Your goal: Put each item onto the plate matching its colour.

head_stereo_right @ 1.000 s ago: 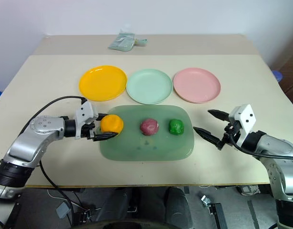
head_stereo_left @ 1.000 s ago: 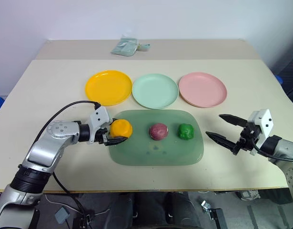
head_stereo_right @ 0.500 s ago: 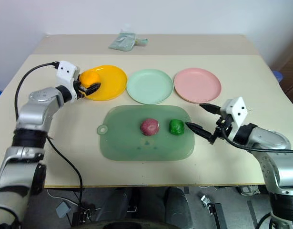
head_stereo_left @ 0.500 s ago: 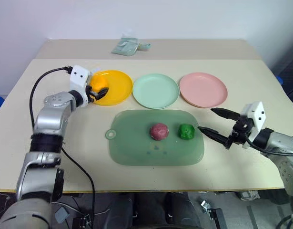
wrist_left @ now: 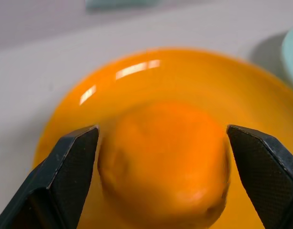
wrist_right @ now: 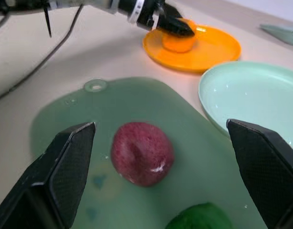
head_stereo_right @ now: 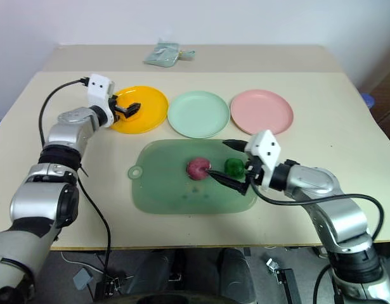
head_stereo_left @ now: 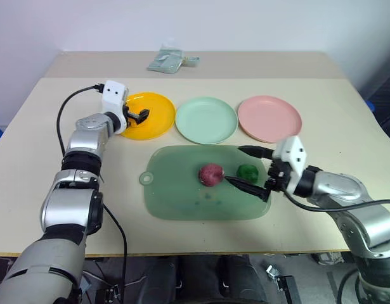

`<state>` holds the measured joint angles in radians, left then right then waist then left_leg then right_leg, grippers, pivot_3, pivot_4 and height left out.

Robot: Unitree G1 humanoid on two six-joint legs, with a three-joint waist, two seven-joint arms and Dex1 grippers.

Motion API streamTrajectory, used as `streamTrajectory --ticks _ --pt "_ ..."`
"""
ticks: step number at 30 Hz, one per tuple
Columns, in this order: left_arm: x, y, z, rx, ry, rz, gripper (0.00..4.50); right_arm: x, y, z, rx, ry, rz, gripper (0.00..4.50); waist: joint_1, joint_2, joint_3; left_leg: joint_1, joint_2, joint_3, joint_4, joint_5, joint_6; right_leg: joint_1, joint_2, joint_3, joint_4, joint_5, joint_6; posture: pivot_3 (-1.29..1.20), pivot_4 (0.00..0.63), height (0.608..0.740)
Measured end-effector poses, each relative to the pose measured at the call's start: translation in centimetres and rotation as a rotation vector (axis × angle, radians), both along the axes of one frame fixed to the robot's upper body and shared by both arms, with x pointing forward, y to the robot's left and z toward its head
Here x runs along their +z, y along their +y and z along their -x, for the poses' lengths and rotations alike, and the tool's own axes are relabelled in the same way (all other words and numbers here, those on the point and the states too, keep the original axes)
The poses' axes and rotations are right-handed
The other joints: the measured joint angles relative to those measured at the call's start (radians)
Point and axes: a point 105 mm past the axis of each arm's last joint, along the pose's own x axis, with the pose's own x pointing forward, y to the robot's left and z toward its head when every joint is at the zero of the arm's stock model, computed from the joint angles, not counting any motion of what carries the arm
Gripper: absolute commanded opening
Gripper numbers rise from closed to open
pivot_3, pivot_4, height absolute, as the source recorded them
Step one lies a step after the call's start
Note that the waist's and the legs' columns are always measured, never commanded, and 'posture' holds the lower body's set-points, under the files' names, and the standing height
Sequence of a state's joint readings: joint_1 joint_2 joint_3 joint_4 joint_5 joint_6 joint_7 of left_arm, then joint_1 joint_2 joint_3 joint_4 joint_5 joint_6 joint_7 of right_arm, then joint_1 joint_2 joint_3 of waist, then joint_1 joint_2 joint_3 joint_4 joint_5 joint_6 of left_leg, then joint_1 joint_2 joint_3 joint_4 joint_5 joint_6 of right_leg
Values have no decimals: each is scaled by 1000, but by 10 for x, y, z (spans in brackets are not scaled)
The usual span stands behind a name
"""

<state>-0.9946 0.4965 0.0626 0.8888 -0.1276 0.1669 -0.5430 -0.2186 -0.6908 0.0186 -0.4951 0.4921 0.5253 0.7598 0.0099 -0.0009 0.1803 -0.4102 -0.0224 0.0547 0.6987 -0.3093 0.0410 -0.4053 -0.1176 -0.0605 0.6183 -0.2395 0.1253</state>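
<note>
The orange-yellow ball (wrist_left: 163, 162) is down at the yellow plate (head_stereo_left: 160, 123), at the back left of the table. My left gripper (head_stereo_left: 139, 117) is shut on it, a finger on each side. The dark reddish-purple ball (head_stereo_left: 211, 174) and the green ball (head_stereo_left: 247, 171) lie on the big green tray (head_stereo_left: 179, 190). My right gripper (head_stereo_left: 233, 164) is open wide over the tray's right part, its fingers pointing toward the purple ball. The mint plate (head_stereo_left: 206, 120) and pink plate (head_stereo_left: 269, 118) hold nothing.
A crumpled pale green packet (head_stereo_left: 172, 61) lies at the table's far edge. A black cable (head_stereo_left: 71, 104) loops from my left wrist over the table's left side. The three plates stand in a row just behind the tray.
My left gripper carried the orange-yellow ball from the tray to the yellow plate and has held there. My right gripper, still open, moved left over the tray toward the purple ball.
</note>
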Motion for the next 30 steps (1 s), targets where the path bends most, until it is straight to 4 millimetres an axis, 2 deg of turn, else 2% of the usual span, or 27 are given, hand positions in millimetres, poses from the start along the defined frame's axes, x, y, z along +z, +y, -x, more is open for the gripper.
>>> streamTrajectory --ticks 2,4,6,8,11,12,14,15,17,18,22,25,27,28,30 --pt "12 5 8 -27 -77 -50 4435 -1 7 -3 2 -13 31 4500 -3 0 0 0 0 0 0 0 0 0 0 0 0 0 0 0 150 740" --pt "14 12 22 -65 -130 -125 4435 -2 11 -7 1 -22 62 4500 -5 0 0 0 0 0 -1 0 0 0 0 0 0 0 0 0 150 740" --pt "6 10 34 -121 -142 -162 4435 -5 15 -10 5 -23 86 4500 -2 0 0 0 0 0 0 0 0 0 0 0 0 0 0 0 150 740" --pt "-6 0 58 -240 -132 -168 4435 -9 22 -11 22 -14 96 4500 0 0 0 0 0 0 0 0 0 0 -1 0 0 0 0 0 150 740" --pt "-26 -20 106 -464 -45 -167 4435 -20 33 -12 44 25 128 4500 0 0 0 0 0 -1 0 0 0 0 -1 0 -2 0 0 0 150 740" --pt "-36 -27 130 -554 10 -185 4480 -25 34 -14 39 48 147 4246 -7 0 0 0 1 -1 0 0 -1 0 -1 0 -2 0 -1 0 150 740" --pt "-52 -45 162 -686 100 -168 4500 -36 31 -19 14 96 179 3644 -3 1 -1 0 0 -1 0 0 -1 0 -2 1 -2 0 -1 0 150 740" --pt "-57 -54 172 -725 132 -149 4500 -41 30 -20 7 113 194 3163 3 1 0 0 0 -2 0 0 -1 0 -2 0 -2 0 -1 0 150 740" --pt "-58 -61 181 -758 153 -142 4500 -41 31 -20 9 110 197 2247 5 1 -1 0 0 -3 0 0 -1 1 -1 0 -1 0 -1 0 150 740" --pt "-57 -65 186 -775 154 -141 4500 -40 33 -21 10 106 192 1964 3 1 -1 0 0 -3 0 0 -1 1 -1 0 -1 0 -1 0 150 740" --pt "-54 -76 196 -810 148 -121 4500 -26 38 -25 5 76 149 1964 0 1 -1 0 0 -3 0 0 -1 0 -1 0 -1 0 -1 0 150 740" --pt "-55 -78 197 -803 156 -109 4500 7 32 -44 -96 1 70 1964 0 1 -1 0 0 -2 0 0 -1 0 -1 0 -1 0 -1 0 150 740" --pt "-56 -80 197 -802 154 -100 4500 31 17 -69 -244 -58 24 1964 2 1 -1 0 0 -2 0 0 -1 0 -1 0 -1 0 -1 0 150 740" --pt "-56 -82 197 -802 151 -94 4500 38 2 -85 -351 -70 12 1964 3 1 -1 0 0 -2 0 0 -1 0 -1 0 -1 0 -1 0 150 740" --pt "-56 -84 197 -801 144 -86 4500 35 -37 -115 -583 -59 32 1964 4 1 -1 0 -1 -2 0 0 -1 0 -1 0 -1 0 -1 0 150 740"
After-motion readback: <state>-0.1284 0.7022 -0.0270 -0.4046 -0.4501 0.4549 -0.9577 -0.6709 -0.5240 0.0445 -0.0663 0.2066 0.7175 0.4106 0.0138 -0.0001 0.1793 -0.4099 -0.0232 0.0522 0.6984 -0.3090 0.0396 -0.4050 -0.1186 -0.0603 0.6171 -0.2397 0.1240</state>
